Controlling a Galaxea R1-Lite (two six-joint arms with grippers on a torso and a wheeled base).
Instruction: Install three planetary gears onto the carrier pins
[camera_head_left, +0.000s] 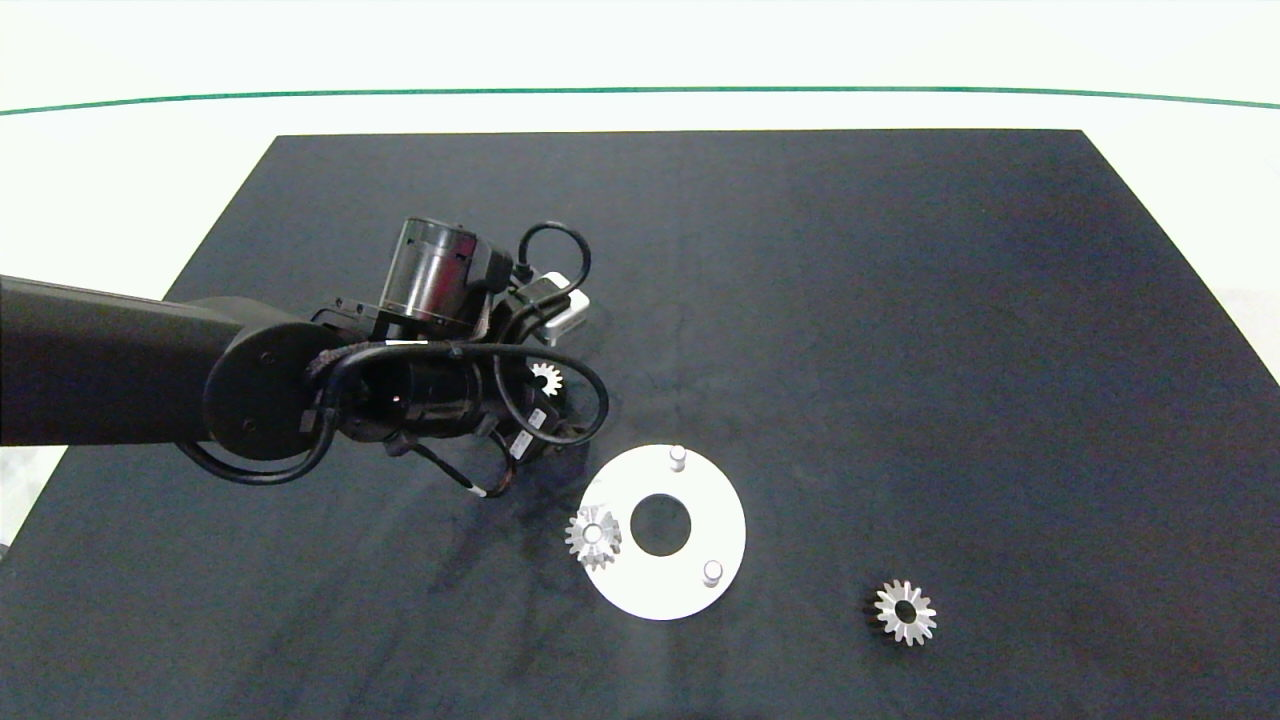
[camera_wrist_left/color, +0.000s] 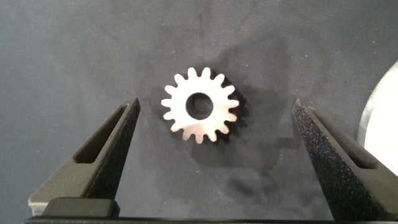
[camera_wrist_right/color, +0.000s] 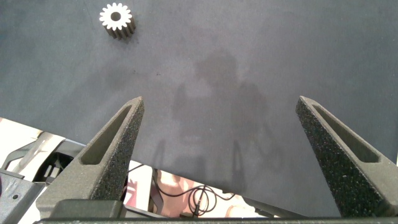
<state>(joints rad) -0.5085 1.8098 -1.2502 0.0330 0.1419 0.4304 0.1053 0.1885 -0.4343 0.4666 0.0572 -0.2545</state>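
**A:** While our left gripper (camera_wrist_left/color: 211, 134) hangs over the dark mat (camera_head_left: 900, 300), its two grey fingers (camera_wrist_left/color: 112, 149) stand wide apart with nothing between them but one loose gear (camera_wrist_left/color: 200, 104) lying flat below. That gear sits roughly midway between the fingers and touches neither.

**B:** So how do we take it well?

**A:** We judge we should come straight down, keeping the gear centred, and close evenly on its teeth so it does not skate across the mat or tip on edge. It is thick but lies flat, so the fingertips probably need to reach almost to the mat before closing.

**B:** Where does it go?

**A:** Just beside us lies the white disc (camera_head_left: 700, 590). One gear (camera_head_left: 593, 536) already sits on the pin at the disc's edge nearest our arm. Two carrier pins are bare: one (camera_head_left: 677, 457) on the far side of the disc, one (camera_head_left: 712, 572) on the near side.

**B:** And the third gear?

**A:** It (camera_head_left: 905, 612) lies on the mat well apart from the disc, off to our right. Our right gripper (camera_wrist_right/color: 217, 155) is outside the overhead view; its fingers are spread and empty, with that gear (camera_wrist_right/color: 117, 19) ahead of it.

**B:** Anything in the way?

**A:** Nothing lies between the gear under our gripper and the far pin. The arm's cables (camera_head_left: 560, 400) hang over the work and hide much of it from above.
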